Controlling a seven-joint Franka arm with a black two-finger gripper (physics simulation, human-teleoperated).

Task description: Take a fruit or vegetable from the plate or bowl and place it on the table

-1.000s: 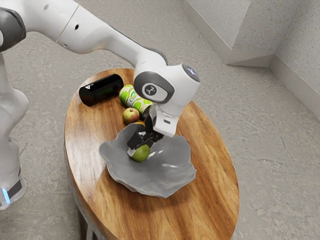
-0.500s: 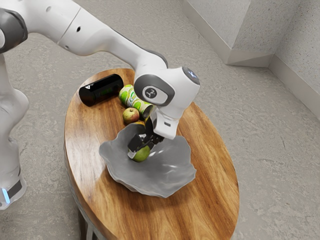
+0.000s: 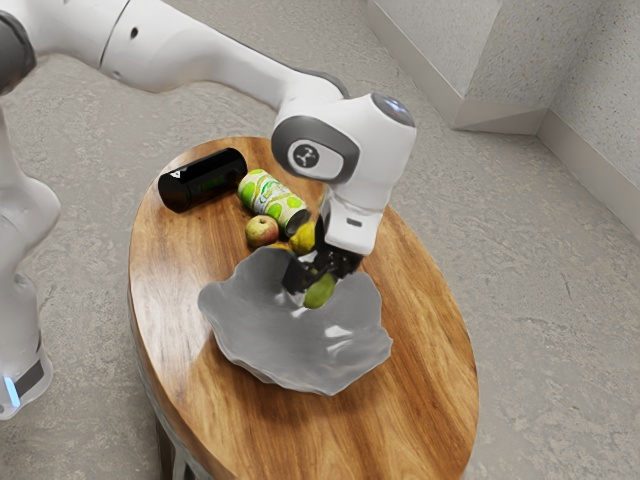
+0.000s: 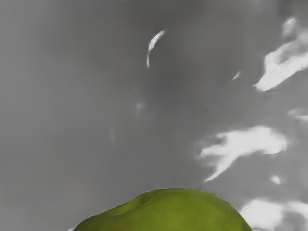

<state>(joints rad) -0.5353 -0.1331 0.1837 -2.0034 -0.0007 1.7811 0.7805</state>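
My gripper point(image 3: 318, 284) is shut on a green fruit point(image 3: 320, 291) above the grey wavy-edged bowl point(image 3: 290, 350), nearer its back edge in the exterior view. The dark fingers stand on either side of the fruit and hide part of it. In the wrist view the green fruit point(image 4: 168, 211) shows large at the lower edge, with the bowl's grey inner surface point(image 4: 96, 96) behind it. The wooden table point(image 3: 190, 290) carries the bowl.
Beyond the bowl lie a red-yellow apple point(image 3: 262, 231), a yellow fruit point(image 3: 304, 238), and a green-and-white can point(image 3: 273, 202) on its side. A black cylinder point(image 3: 203, 180) lies at the table's far end.
The green fruit has risen from the bowl's inside with my gripper and moved toward the exterior view's right. More of the yellow fruit and can is uncovered. The bowl has stayed put.
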